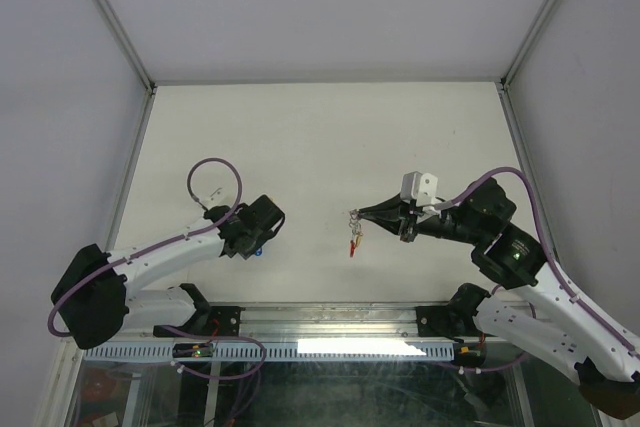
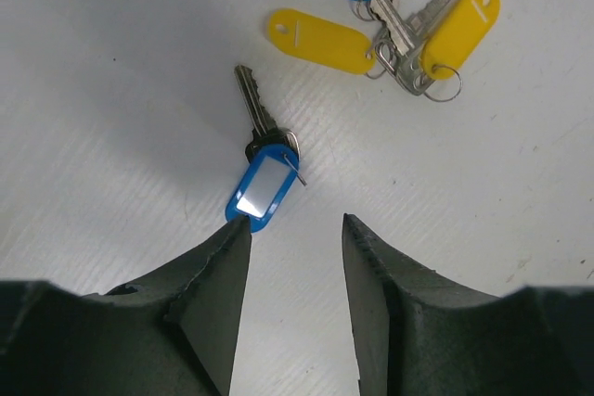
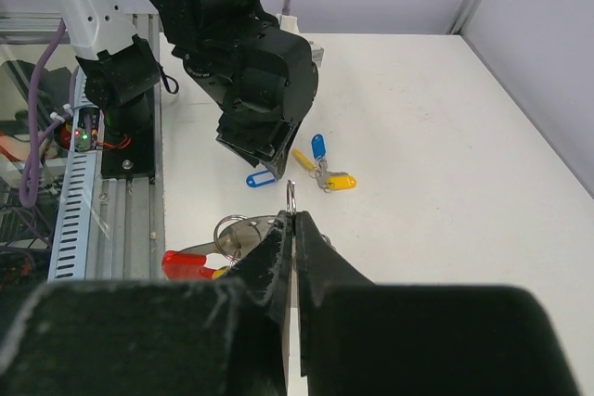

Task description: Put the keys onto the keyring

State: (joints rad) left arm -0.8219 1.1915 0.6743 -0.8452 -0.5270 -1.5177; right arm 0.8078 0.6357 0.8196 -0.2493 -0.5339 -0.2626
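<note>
The left arm (image 1: 160, 257) reaches over the white worktop (image 1: 320, 137) with its black wrist hanging directly above the keys (image 3: 316, 166), so from overhead only a speck of blue shows beneath it. Seen from its own wrist, its jaws stand apart with nothing between them. A lone blue-tagged key (image 2: 263, 169) lies flat just ahead of them, the corner of its tag meeting the tip of one finger (image 2: 223, 275). Further out lies a cluster of three keys (image 2: 408, 39), one with a blue tag and two with yellow, their blades crossed and touching.

The right arm (image 1: 540, 287) comes in from the other side, well apart from the keys. Its jaws are clenched on the keyring (image 3: 291, 197), a thin metal loop poking up between the fingertips. The red crescent (image 3: 190, 264) hangs off to one side with more silvery loops beside it. From the right wrist, the bulk of the left arm's wrist stands beyond the keyring, above and to the left of the keys.

A purple cable (image 1: 215, 172) loops above the left arm. A slotted rail (image 1: 330, 347) runs along the near edge.
</note>
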